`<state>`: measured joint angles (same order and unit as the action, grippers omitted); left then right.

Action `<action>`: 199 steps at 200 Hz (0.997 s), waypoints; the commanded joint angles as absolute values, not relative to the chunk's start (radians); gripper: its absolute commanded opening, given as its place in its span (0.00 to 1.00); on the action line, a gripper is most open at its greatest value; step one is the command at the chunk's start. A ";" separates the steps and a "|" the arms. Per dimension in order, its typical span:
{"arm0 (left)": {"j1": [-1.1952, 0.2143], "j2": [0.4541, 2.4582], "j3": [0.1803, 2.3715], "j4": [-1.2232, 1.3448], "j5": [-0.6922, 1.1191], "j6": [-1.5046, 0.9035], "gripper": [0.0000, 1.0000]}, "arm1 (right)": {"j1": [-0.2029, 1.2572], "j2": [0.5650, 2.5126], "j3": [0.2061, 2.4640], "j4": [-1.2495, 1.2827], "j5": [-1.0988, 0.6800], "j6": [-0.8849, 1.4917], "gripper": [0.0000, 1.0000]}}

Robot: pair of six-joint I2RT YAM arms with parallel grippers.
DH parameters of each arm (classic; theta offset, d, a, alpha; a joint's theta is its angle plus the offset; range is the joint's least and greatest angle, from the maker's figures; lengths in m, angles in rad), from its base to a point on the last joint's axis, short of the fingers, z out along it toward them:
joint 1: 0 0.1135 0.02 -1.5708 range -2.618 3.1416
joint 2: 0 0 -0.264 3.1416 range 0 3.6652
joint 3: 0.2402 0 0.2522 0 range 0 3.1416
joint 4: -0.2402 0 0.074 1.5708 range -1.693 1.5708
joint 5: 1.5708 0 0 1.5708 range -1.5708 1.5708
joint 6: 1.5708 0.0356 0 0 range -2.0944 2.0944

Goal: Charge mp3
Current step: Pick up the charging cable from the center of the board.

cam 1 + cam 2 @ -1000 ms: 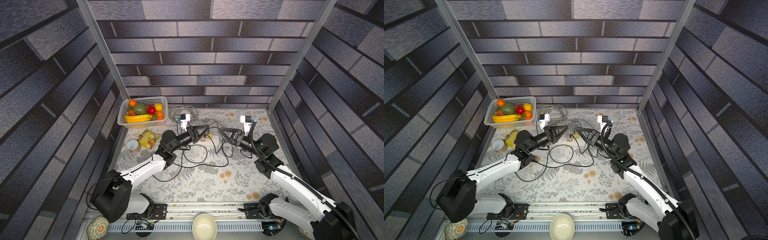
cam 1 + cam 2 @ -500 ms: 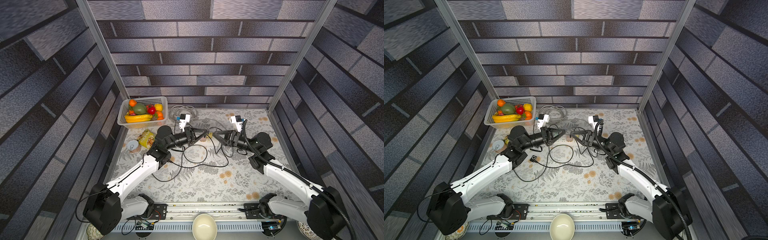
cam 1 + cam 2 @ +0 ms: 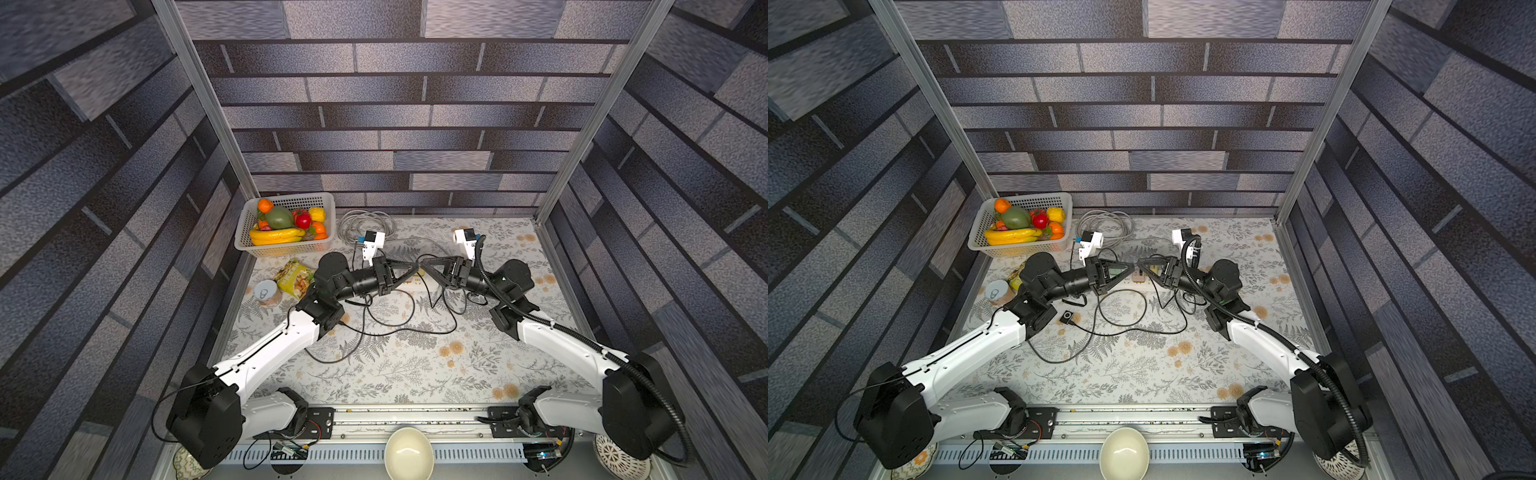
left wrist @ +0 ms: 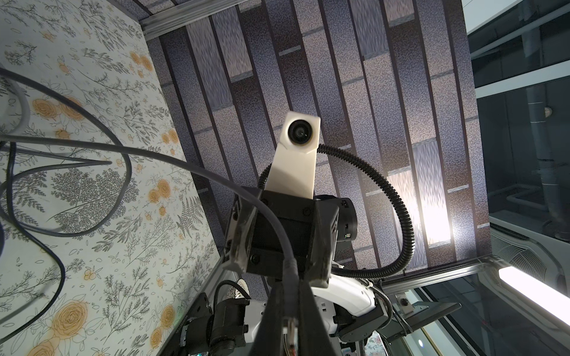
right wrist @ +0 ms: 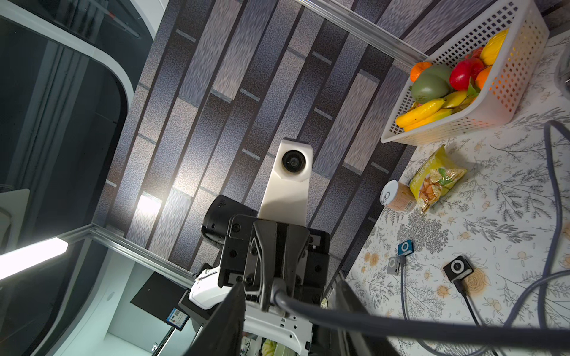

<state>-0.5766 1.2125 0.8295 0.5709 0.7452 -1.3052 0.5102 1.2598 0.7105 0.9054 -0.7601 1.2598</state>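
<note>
Left gripper [image 4: 288,286]: pressed together, pinching the grey cable [image 4: 185,168] close to its plug end, raised above the middle of the table [image 3: 415,374].
Right gripper [image 5: 288,283]: facing the left one, almost tip to tip; fingers [image 5: 222,320] spread on either side of the same cable, with gaps showing on both sides.
Black mp3 player [image 3: 1066,317]: flat on the table, just beside the left arm's forearm, with a thin dark lead running from it.
Blue player [image 5: 405,248] and silver player [image 5: 393,265]: just beside each other on the table, near the black one; seen only in the right wrist view.
Pale block [image 3: 1139,277]: on the table under the meeting tips, mostly hidden.
Far left corner: fruit basket [image 3: 249,232], with a snack bag [image 3: 294,277] and a can [image 3: 266,291] nearby.
</note>
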 commanded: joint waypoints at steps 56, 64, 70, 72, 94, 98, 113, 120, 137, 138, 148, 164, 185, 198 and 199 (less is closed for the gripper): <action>-0.583 1.232 0.842 0.601 0.755 -1.274 0.00 | 0.518 1.278 0.720 1.035 -0.781 1.299 0.36; -0.583 1.233 0.842 0.601 0.755 -1.274 0.00 | 0.520 1.279 0.721 1.035 -0.785 1.299 0.36; -0.583 1.235 0.842 0.601 0.755 -1.274 0.00 | 0.520 1.278 0.722 1.034 -0.790 1.299 0.36; -0.583 1.236 0.843 0.601 0.755 -1.274 0.00 | 0.520 1.278 0.722 1.034 -0.791 1.300 0.36; -0.584 1.237 0.845 0.600 0.754 -1.271 0.00 | 0.525 1.279 0.727 0.997 -0.798 1.282 0.35; -0.584 1.237 0.845 0.600 0.753 -1.272 0.00 | 0.526 1.281 0.728 0.988 -0.798 1.279 0.35; -0.584 1.238 0.845 0.601 0.752 -1.270 0.00 | 0.533 1.284 0.728 0.985 -0.800 1.272 0.34; -0.584 1.238 0.845 0.600 0.752 -1.270 0.00 | 0.536 1.286 0.729 0.987 -0.802 1.272 0.34; -0.584 1.239 0.845 0.602 0.754 -1.270 0.00 | 0.538 1.290 0.732 0.988 -0.804 1.271 0.30; -0.584 1.241 0.845 0.603 0.754 -1.270 0.00 | 0.538 1.289 0.732 0.988 -0.804 1.271 0.30; -0.584 1.241 0.845 0.603 0.755 -1.270 0.00 | 0.538 1.289 0.733 0.988 -0.804 1.270 0.27; -0.583 1.242 0.844 0.605 0.755 -1.270 0.00 | 0.538 1.289 0.732 0.988 -0.802 1.272 0.25; -0.581 1.239 0.842 0.607 0.757 -1.270 0.00 | 0.539 1.290 0.732 0.992 -0.801 1.272 0.23; -0.580 1.237 0.841 0.607 0.757 -1.268 0.00 | 0.538 1.290 0.731 0.996 -0.800 1.272 0.21; -0.581 1.237 0.841 0.607 0.757 -1.268 0.00 | 0.538 1.290 0.731 0.997 -0.800 1.273 0.20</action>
